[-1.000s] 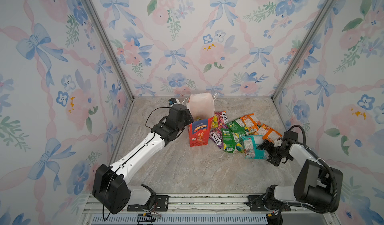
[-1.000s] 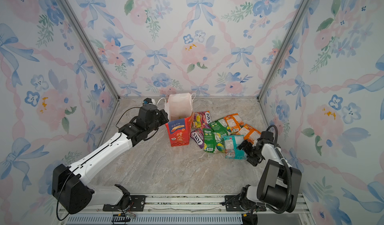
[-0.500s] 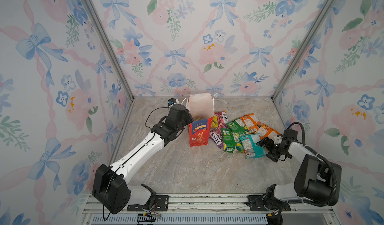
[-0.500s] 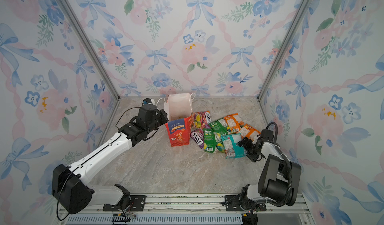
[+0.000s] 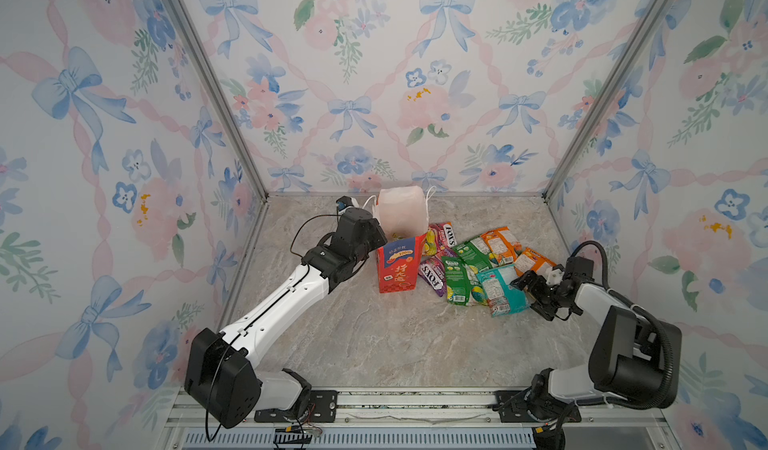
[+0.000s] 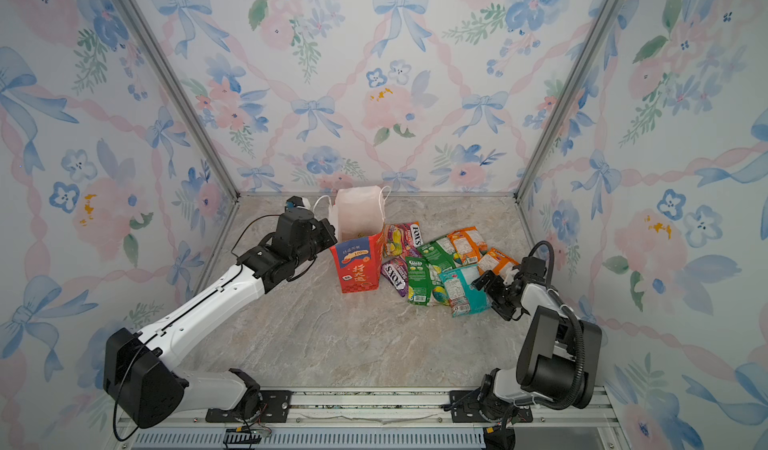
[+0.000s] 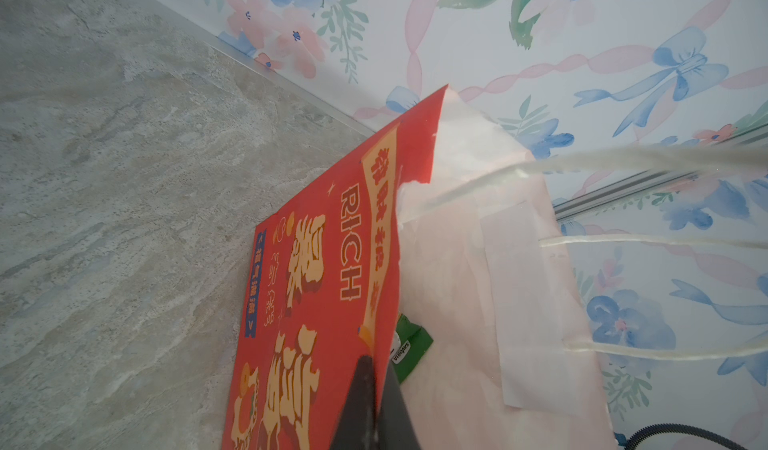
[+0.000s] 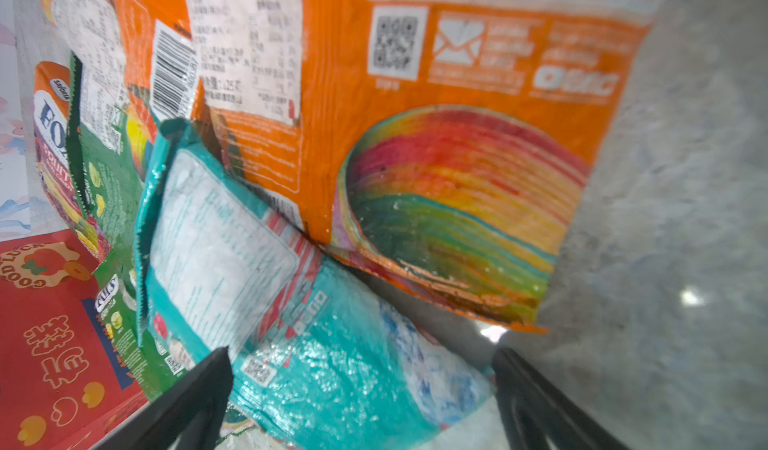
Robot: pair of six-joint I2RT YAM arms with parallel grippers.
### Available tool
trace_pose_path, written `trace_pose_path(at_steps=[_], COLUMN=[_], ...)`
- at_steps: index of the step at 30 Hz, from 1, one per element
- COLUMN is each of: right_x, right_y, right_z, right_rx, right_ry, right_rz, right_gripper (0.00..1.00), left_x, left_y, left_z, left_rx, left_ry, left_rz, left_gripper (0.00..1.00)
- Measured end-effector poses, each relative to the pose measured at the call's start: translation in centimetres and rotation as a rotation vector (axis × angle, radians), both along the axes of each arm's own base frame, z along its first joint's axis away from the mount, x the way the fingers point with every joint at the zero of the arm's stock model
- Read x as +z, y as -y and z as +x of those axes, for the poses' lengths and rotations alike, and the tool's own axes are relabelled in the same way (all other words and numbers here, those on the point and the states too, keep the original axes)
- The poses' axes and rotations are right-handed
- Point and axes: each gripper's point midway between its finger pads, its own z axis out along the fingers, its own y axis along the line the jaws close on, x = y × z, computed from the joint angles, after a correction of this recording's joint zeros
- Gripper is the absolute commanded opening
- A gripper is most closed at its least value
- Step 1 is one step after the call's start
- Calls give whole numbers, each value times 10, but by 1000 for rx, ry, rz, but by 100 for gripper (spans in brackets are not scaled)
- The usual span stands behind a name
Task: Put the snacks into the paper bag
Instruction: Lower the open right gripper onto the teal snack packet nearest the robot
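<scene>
While your left gripper (image 7: pixel 371 379) pinches shut on the red wall of the paper bag (image 5: pixel 397 269) at its rim, your right gripper (image 8: pixel 361 354) stands wide open with the end of the teal packet (image 5: pixel 500 290) between its fingers (image 8: pixel 195 389) (whether they touch it, you cannot tell). An orange packet (image 8: pixel 415 94) lies just beside it. The bag stands upright on the tabletop (image 5: pixel 374 344), the other snacks (image 5: pixel 461 260) heaped just beside it, one green packet (image 7: pixel 409 344) inside

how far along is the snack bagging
Early. One green packet seems to be inside the paper bag, whose rim the left pincer pinches shut. The right pincer is open around the teal packet, not yet gripping. It and six other packets lie on the table.
</scene>
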Motion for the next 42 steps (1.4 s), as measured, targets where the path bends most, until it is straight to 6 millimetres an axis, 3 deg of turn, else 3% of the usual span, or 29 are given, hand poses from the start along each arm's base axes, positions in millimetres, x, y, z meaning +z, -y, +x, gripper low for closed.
trace_pose_path(at_steps=[18,30,42], right_x=[-1,0,2], right_y=[-21,-41,-61], right_z=[17,17,-7], right_rx=[104,167,209], right_ry=[58,61,-22], right_rz=[-7,-4,-3], right_gripper=[85,88,94], left_x=[1,0,0], left_y=[1,1,1], left_z=[0,0,1], left_rx=[-7,-7,-8], left_ry=[1,1,-1], left_rz=[-5,-5,-8], left_gripper=[0,0,0])
